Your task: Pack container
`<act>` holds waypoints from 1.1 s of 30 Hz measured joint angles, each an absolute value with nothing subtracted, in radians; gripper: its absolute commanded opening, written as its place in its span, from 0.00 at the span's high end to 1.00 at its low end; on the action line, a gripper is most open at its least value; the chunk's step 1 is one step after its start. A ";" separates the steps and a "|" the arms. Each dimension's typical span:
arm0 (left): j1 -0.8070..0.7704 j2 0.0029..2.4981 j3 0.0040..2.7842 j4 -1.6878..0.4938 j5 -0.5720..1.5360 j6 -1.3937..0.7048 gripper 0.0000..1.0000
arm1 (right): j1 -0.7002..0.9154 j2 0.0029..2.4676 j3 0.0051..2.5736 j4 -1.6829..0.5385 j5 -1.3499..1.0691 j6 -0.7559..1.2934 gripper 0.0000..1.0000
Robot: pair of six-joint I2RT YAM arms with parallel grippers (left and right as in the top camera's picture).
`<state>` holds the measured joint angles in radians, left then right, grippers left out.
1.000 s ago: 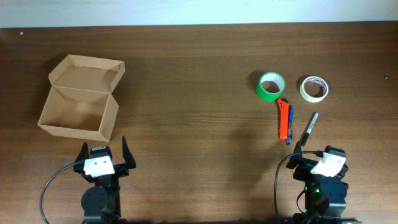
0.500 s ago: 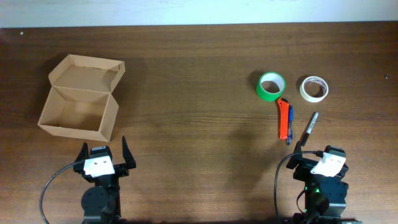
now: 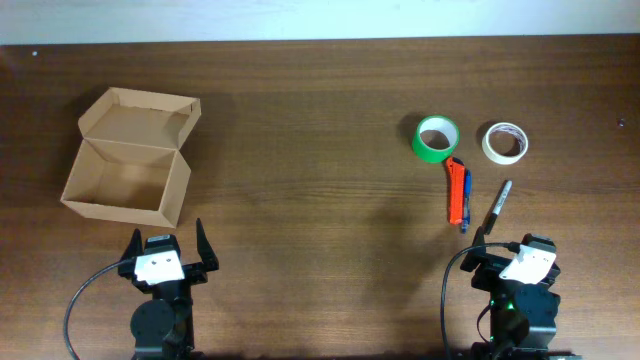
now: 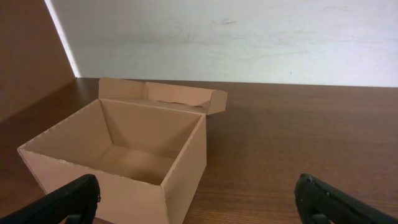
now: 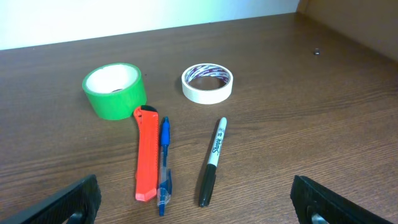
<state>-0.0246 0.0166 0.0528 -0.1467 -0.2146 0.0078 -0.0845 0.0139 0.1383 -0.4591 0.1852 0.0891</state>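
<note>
The brown cardboard container (image 3: 125, 180) stands open and empty at the left, its flap lid folded back; it also shows in the left half of the left wrist view (image 4: 124, 155). My left gripper (image 3: 166, 243) is open just in front of it, its fingertips wide apart in its wrist view (image 4: 199, 202). My right gripper (image 3: 506, 245) is open and empty at the front right (image 5: 196, 202). Ahead of it lie a green tape roll (image 5: 115, 91), a white tape roll (image 5: 207, 83), an orange box cutter (image 5: 146, 163), a blue pen (image 5: 163, 165) and a black marker (image 5: 212, 162).
The same items show overhead: green roll (image 3: 436, 138), white roll (image 3: 505, 142), cutter (image 3: 456, 190), pen (image 3: 466, 200), marker (image 3: 497, 205). A white wall runs along the table's far edge (image 3: 320, 40).
</note>
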 measured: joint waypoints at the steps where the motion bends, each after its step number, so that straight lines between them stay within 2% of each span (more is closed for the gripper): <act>1: -0.025 0.017 0.053 -0.147 -0.215 0.008 0.00 | -0.084 0.014 0.138 -0.459 0.185 0.090 0.01; 9: -0.025 0.017 0.053 -0.147 -0.204 0.008 0.00 | -0.084 0.014 0.138 -0.455 0.178 0.090 0.01; 14: -0.025 0.017 0.054 -0.118 -0.088 0.003 0.00 | -0.084 0.014 0.138 -0.452 0.108 0.115 0.01; 21: -0.025 0.060 0.183 -0.185 -0.074 -0.009 0.00 | -0.084 0.014 0.148 -0.389 0.059 0.340 0.01; 27: -0.025 0.324 0.365 -0.292 -0.075 0.017 0.00 | -0.084 0.088 0.267 -0.392 0.016 0.392 0.01; 33: -0.025 0.698 0.705 -0.423 -0.062 0.126 0.00 | -0.085 0.380 0.505 -0.492 -0.014 0.371 0.01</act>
